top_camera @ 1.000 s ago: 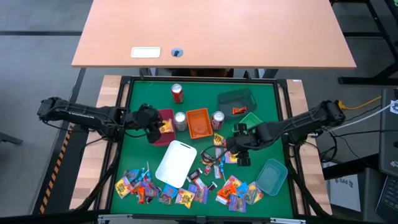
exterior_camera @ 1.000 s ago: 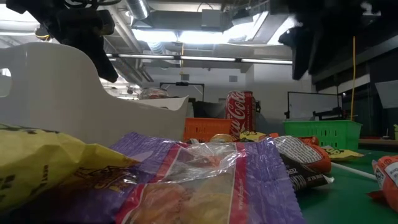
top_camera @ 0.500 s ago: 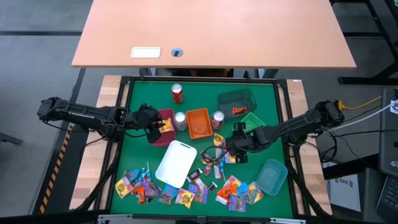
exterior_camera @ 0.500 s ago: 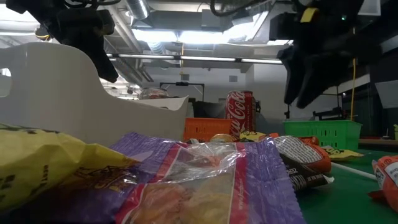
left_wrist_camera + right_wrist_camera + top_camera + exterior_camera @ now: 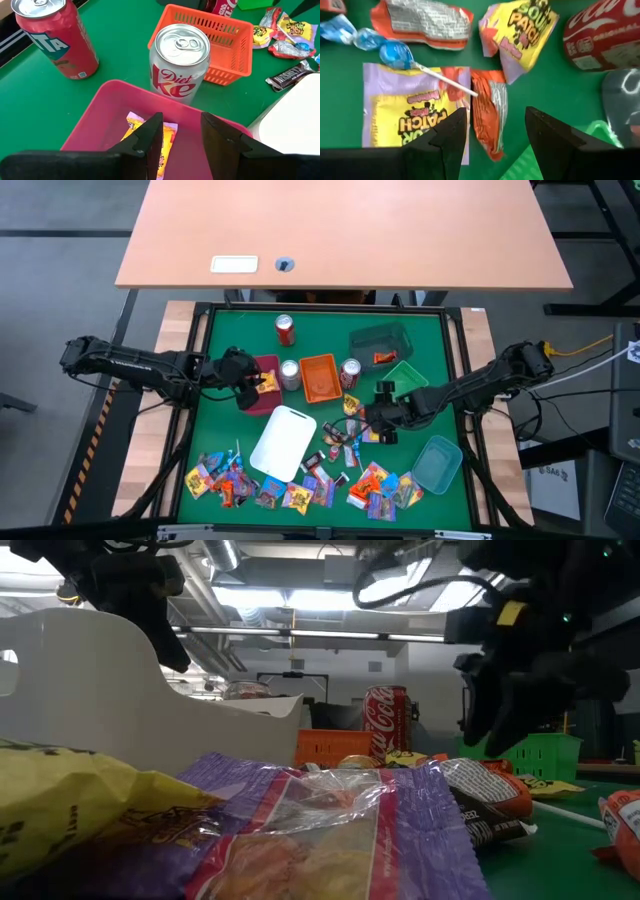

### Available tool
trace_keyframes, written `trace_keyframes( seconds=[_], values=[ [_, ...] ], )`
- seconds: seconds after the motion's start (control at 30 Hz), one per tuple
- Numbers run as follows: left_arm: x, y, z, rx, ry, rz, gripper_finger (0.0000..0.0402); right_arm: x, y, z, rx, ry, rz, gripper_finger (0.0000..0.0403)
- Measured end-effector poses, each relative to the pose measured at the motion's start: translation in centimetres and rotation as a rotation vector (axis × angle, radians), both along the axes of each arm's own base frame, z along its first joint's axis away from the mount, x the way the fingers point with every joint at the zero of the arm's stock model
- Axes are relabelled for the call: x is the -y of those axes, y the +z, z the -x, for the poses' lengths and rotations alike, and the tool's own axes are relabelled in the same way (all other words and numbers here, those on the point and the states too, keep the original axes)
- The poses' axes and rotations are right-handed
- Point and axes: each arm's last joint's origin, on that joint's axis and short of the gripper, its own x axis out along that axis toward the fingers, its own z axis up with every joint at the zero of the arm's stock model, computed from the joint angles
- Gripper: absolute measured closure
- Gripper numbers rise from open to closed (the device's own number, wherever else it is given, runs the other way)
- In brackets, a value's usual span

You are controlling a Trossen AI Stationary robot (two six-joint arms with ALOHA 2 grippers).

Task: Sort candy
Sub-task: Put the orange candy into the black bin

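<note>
An orange candy wrapper (image 5: 489, 114) lies on the green mat directly below the right gripper (image 5: 495, 131), whose jaws stand apart and have dropped lower than before. The left gripper (image 5: 181, 131), jaws apart, still hovers over a yellow candy (image 5: 161, 143) in the pink tray (image 5: 100, 116).

A silver Diet Coke can (image 5: 180, 62) stands just ahead of the left claw, touching the pink tray (image 5: 100, 117) beneath it, with an orange basket (image 5: 220, 47) behind, a red can (image 5: 52, 42) off beside, and a white tray (image 5: 283, 442) between both claws.
</note>
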Motion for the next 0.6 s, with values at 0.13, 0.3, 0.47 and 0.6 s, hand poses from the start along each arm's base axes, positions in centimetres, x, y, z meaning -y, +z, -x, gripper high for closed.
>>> trace_keyframes(
  seconds=[0.13,0.3,0.47,0.6],
  values=[
    [0.0,0.0,0.0,0.000,0.000,0.000,0.0280,0.2,-0.9,0.6,-0.021,0.000,0.007,0.0203],
    [0.0,0.0,0.0,0.001,0.000,0.000,0.0280,0.4,-1.8,1.1,-0.057,0.000,0.018,0.0205],
    [0.0,0.0,0.0,0.003,0.000,0.000,0.0280,0.4,-2.3,1.2,-0.070,-0.001,0.022,0.0234],
    [0.0,0.0,0.0,0.004,0.000,0.000,0.0280,0.4,-2.5,1.1,-0.079,-0.001,0.025,0.0275]
  ],
)
